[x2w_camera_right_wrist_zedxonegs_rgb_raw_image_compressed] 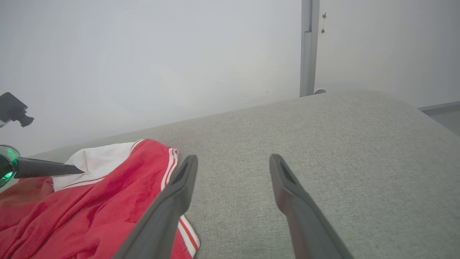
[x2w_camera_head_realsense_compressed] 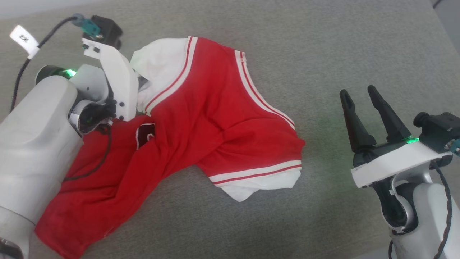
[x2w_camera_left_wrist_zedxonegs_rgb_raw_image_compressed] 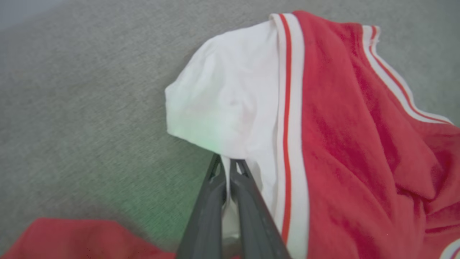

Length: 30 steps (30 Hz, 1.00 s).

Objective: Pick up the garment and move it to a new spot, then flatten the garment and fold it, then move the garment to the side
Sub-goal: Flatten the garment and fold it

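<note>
Since the garment, crumpled centre-left on the surface, is judged soft and limp, its white sleeve is clamped in the left gripper; the right gripper is spread wide, empty.

One garment lies on the one grey counter, across the left and middle of the head view. It shows two white sleeves, one at the upper middle and one at the lower middle. There are two hands, the left hand and the right hand, each with two dark fingers, four in all. Two green lights glow, one on each wrist. One white tag sits at the upper left.
</note>
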Tool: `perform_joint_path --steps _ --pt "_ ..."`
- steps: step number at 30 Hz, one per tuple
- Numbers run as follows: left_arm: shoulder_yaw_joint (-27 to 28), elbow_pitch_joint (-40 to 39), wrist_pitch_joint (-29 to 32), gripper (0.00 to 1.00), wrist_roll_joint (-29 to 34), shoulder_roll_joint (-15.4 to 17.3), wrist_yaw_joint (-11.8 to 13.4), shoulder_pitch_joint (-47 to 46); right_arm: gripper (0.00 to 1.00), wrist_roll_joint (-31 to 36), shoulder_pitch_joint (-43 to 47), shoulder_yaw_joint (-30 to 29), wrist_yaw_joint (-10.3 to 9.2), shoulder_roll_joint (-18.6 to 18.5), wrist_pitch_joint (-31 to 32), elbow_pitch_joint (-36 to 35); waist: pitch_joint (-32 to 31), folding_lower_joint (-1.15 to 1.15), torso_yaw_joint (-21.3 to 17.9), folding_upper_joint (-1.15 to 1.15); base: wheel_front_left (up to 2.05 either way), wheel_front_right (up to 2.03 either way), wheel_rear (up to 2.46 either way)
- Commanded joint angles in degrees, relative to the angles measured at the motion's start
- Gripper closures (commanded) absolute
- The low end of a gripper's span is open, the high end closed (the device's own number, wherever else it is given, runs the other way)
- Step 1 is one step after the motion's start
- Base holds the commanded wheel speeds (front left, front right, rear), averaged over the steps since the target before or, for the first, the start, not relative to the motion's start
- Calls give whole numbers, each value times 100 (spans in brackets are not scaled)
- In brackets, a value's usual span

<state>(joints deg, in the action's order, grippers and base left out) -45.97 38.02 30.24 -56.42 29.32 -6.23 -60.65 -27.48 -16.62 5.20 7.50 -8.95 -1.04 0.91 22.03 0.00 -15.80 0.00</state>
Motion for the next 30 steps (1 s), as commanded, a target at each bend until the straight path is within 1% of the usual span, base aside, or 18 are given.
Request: perform_joint_path --steps 1,4,7,8,11,14,19,21,24,27,30 --pt "59 65 -76 100 -8 5 56 -71 0 52 46 -39 -2 6 10 3 -39 0 81 0 0 0 0" --pt "151 85 -183 100 -71 45 188 -17 0 80 83 -99 -2 -3 45 -11 -108 0 217 0 0 0 0" --pt "286 18 -287 100 -146 175 365 123 0 100 117 -165 -2 -25 102 -32 -182 0 368 0 0 0 0" --pt "286 18 -287 100 -146 175 365 123 0 100 117 -165 -2 -25 102 -32 -182 0 368 0 0 0 0" --pt "450 -135 -369 100 -284 320 587 345 0 125 182 -232 -2 -43 160 -73 -267 0 536 0 0 0 0" --pt "567 -380 -399 100 -373 520 831 619 0 152 236 -302 -2 -72 230 -114 -360 0 715 0 0 0 0" --pt "789 -969 -481 100 -568 947 1227 1217 0 175 315 -388 -2 -92 350 -188 -481 0 948 0 0 0 0" --pt "888 -1228 -541 100 -651 1079 1426 1505 0 190 338 -430 -2 -100 395 -207 -524 0 1032 0 0 0 0" --pt "1040 -1592 -659 100 -726 1366 1678 1887 0 209 352 -459 -2 -106 457 -262 -562 0 1135 0 0 0 0" --pt "1101 -1788 -733 100 -826 1525 1853 2319 0 218 370 -467 -2 -98 505 -317 -590 0 1216 0 0 0 0" --pt "1136 -1805 -806 100 -872 1657 1979 2622 0 235 363 -473 -2 -73 558 -349 -615 0 1253 0 0 0 0"
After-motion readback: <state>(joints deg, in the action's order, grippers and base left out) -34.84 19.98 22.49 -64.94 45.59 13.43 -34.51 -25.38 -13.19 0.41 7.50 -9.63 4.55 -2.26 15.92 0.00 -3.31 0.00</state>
